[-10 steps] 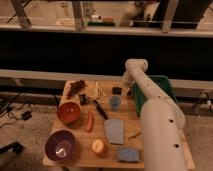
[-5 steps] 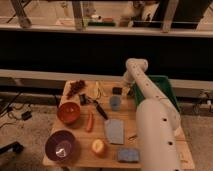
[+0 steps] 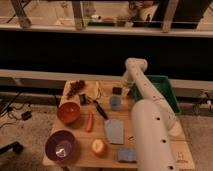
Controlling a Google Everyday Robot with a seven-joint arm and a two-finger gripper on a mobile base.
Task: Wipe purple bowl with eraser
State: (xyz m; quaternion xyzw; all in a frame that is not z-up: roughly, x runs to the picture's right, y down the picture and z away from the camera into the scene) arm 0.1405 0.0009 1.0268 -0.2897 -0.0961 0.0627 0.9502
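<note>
At the near left corner of the wooden bench (image 3: 82,134): purple bowl (image 3: 61,146), upright, mouth up, with a pale shiny patch inside. Just beyond it toward the far side: orange-red bowl (image 3: 68,112), a little smaller, close to the purple one but not touching.

Toward the far edge of the bench, about mid-width: eraser (image 3: 117,90), a small flat black block lying flat, just beyond the blue cup (image 3: 115,102). Well apart from the purple bowl, with the orange-red bowl and a black-handled tool (image 3: 100,109) lying in between.

Just right of the eraser, low over the far part of the bench: gripper (image 3: 127,90), at the end of the white arm (image 3: 150,130). Arm rising from the near right, running away to a bend past the far edge, then turning down. Fingers released, spread wide, grasping nothing. Touching the eraser or only beside it: cannot tell.

Elsewhere on the bench:
- far left, a dark bunch of grapes (image 3: 76,87)
- right of the orange-red bowl, a red-orange carrot-like piece (image 3: 90,121), lying lengthwise near to far
- near the middle, a grey-blue folded cloth (image 3: 114,131), flat
- left of and nearer than the cloth, a round yellow-red fruit (image 3: 98,146)
- at the near edge, a blue sponge (image 3: 126,155), beside the arm

At the far right corner of the bench, partly behind the arm: green bin (image 3: 162,92).
</note>
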